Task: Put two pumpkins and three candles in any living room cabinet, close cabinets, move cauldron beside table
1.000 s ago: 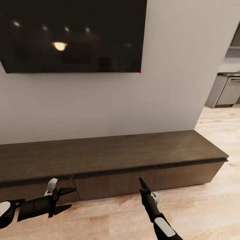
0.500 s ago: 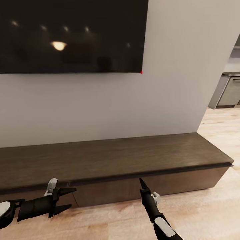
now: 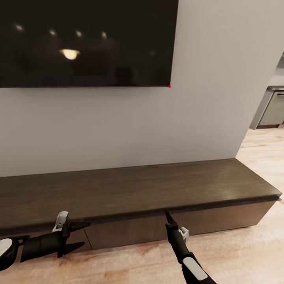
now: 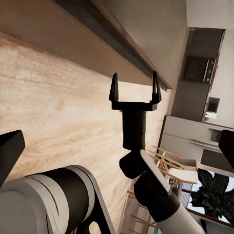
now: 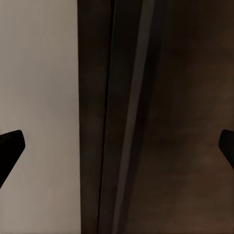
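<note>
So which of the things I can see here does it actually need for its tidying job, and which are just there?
Part of the job:
- cabinet, drawers shut
- left gripper, open, empty
- right gripper, open, empty, near the cabinet's front edge

Just there:
- television on the wall
- wooden floor
- kitchen units beyond the wall

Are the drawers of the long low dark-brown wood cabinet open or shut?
Shut: the long low dark-brown wood cabinet shows flat drawer fronts flush under its top, no beige insides.

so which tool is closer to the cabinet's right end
Right. The right tool points at the cabinet front just under its top edge, right of centre. The left tool hangs open near the left drawer, further from that end.
</note>
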You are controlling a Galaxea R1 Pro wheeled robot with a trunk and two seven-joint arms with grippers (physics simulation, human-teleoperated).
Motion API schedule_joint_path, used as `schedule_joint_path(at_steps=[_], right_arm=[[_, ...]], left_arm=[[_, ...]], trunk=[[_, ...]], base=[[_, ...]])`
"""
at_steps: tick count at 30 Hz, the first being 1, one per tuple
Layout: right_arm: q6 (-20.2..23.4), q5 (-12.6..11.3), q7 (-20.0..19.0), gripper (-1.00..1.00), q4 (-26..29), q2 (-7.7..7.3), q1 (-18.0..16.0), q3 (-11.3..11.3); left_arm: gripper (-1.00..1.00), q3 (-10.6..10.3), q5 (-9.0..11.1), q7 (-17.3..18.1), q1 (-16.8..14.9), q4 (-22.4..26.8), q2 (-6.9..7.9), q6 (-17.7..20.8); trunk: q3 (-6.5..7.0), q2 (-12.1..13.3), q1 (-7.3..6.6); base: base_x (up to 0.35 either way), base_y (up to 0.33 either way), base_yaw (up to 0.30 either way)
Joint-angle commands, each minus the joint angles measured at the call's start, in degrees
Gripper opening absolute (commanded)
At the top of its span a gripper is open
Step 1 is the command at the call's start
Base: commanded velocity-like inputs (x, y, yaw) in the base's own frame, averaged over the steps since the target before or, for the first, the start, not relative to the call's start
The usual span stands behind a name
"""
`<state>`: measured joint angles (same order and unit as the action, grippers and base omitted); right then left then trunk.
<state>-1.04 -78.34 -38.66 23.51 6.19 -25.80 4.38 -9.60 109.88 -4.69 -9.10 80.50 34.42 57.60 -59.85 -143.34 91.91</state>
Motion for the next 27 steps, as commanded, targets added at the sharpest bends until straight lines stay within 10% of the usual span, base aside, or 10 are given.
schedule_joint_path(at_steps=[1,27], right_arm=[[-0.11,-0.58,-0.15,1.0,-0.05,-0.04,-0.04,0.37],[-0.11,-0.58,-0.16,1.0,-0.05,-0.04,-0.04,0.37]], left_arm=[[1.0,-0.06,0.6,-0.49,-0.04,0.01,0.04,0.06],[1.0,0.02,0.6,-0.49,0.05,0.01,0.04,0.06]], trunk=[[-0.05,-0.02,-0.01],[-0.72,-0.06,0.07]], base=[[0.038,0.038,0.0],[0.033,0.017,0.0]])
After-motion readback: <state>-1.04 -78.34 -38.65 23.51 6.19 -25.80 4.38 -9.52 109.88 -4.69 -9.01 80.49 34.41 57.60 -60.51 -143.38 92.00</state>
